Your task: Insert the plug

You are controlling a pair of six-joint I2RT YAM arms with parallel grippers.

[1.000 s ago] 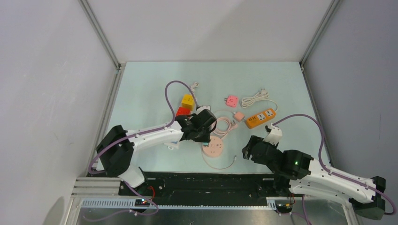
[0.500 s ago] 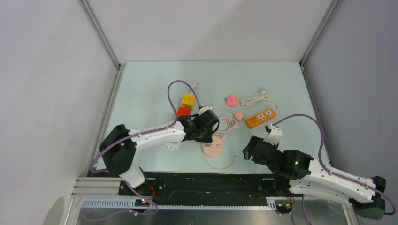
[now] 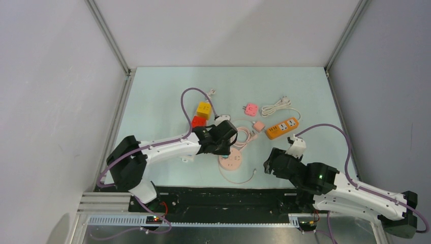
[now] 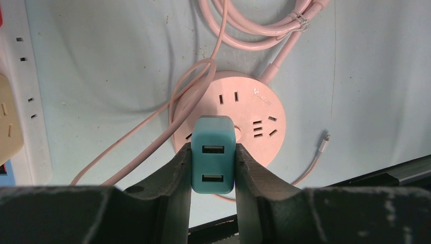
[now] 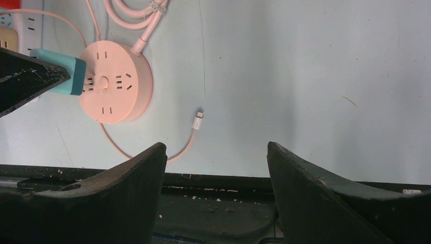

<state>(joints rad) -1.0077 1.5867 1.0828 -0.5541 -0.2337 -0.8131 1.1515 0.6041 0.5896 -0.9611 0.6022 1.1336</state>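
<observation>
Left gripper (image 4: 212, 152): jaws closed part-way onto a teal two-port USB charger plug (image 4: 213, 133), one finger flat on each side, ports facing the wrist camera.

The plug sits over the near-left part of the round pink socket hub (image 4: 254, 109). In the right wrist view its tip overlaps the hub's left-hand slots. I cannot tell whether the prongs are in.

Right gripper (image 5: 216, 147): jaws wide apart and holding nothing, low over the table's near edge, right of the hub and well apart from it.

Around the hub:
- A thin pink charging cable (image 4: 152, 122) loops by the left rim, close beside the plug. The hub's own cable lies in a coil (image 4: 254, 25) just beyond the hub.
- A loose connector tip (image 4: 324, 144) lies on the mat, near-right of the hub.
- A white power strip (image 4: 25, 91) lies left of the hub, mostly under the left arm in the overhead view.
- Beyond and left: red cube (image 3: 197, 121), then yellow cube (image 3: 204, 109).
- Beyond and right: small pink plug (image 3: 258, 125), orange power strip (image 3: 282, 128), pink cube adapter (image 3: 251, 109), and a bundled white cable (image 3: 277, 105).

The hub's right-hand slots are uncovered.
</observation>
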